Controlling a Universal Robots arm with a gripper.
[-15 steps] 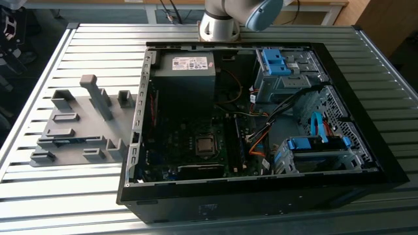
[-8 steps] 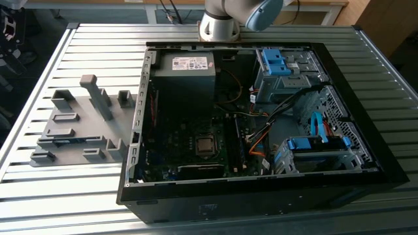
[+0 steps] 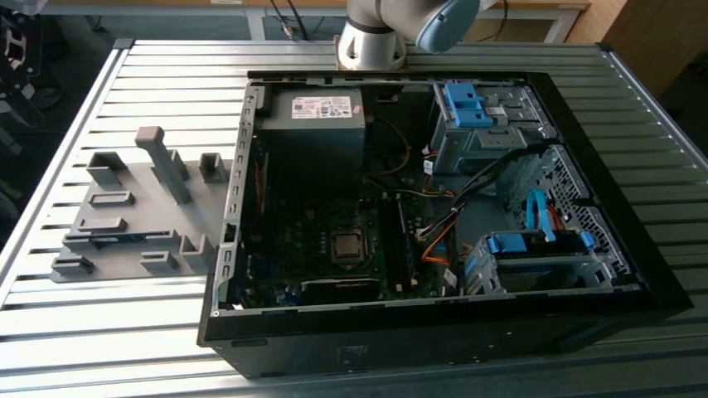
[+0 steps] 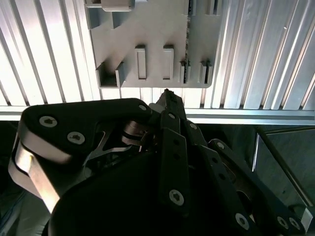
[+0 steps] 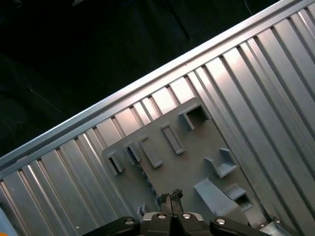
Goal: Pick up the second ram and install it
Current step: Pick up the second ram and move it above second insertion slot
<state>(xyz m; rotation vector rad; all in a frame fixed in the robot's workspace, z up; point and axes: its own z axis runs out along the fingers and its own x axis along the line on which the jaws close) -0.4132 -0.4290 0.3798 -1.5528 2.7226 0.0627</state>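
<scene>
The second ram (image 3: 111,241) is a thin blue-green strip lying in the grey holder tray (image 3: 122,207), at the exterior view's left, beside the open computer case. In both wrist views it shows as a narrow dark speckled edge (image 4: 187,39) (image 5: 145,174) standing in a slot of the tray (image 4: 152,24) (image 5: 197,162). My gripper (image 4: 166,93) (image 5: 171,195) hangs high above the tray's edge near the table rim. Its black fingers (image 4: 172,142) are shut together with nothing between them.
The open black computer case (image 3: 652,282) stands at the middle and right of the slatted metal table (image 3: 66,149), with the motherboard (image 3: 321,240), cables and blue drive-bay latches (image 3: 470,104) inside. The arm's base (image 3: 370,41) stands behind the case. The table's rim (image 4: 246,115) runs to the left of the tray.
</scene>
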